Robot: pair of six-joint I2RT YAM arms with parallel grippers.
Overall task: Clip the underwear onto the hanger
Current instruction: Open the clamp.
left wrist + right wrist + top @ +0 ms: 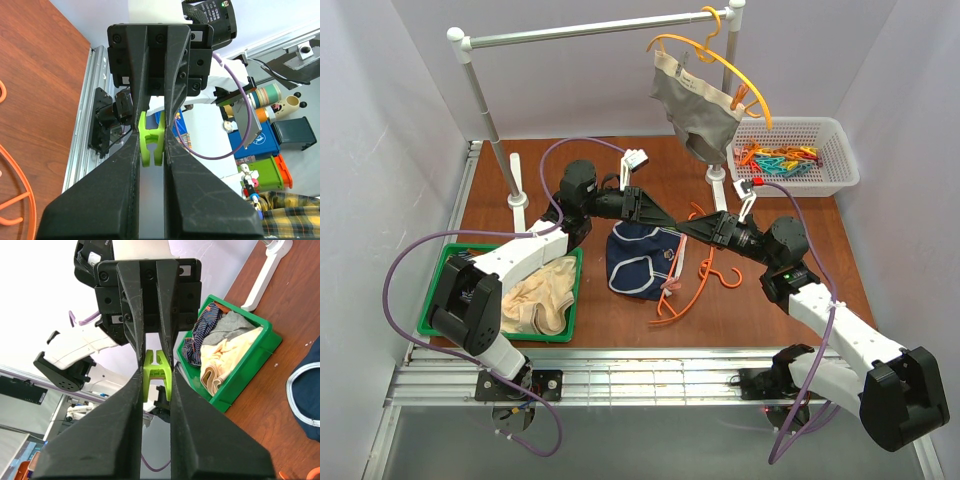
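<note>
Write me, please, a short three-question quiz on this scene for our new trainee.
1. True or false: the navy underwear lies on the table, with the red-orange hanger at its right edge.
2. Which thing do the left gripper and the right gripper both clasp? A) green clip B) hanger hook C) beige underwear
3. Fill in: the spare clips at the far right lie in a ____.

Key: 1 true; 2 A; 3 white basket.
</note>
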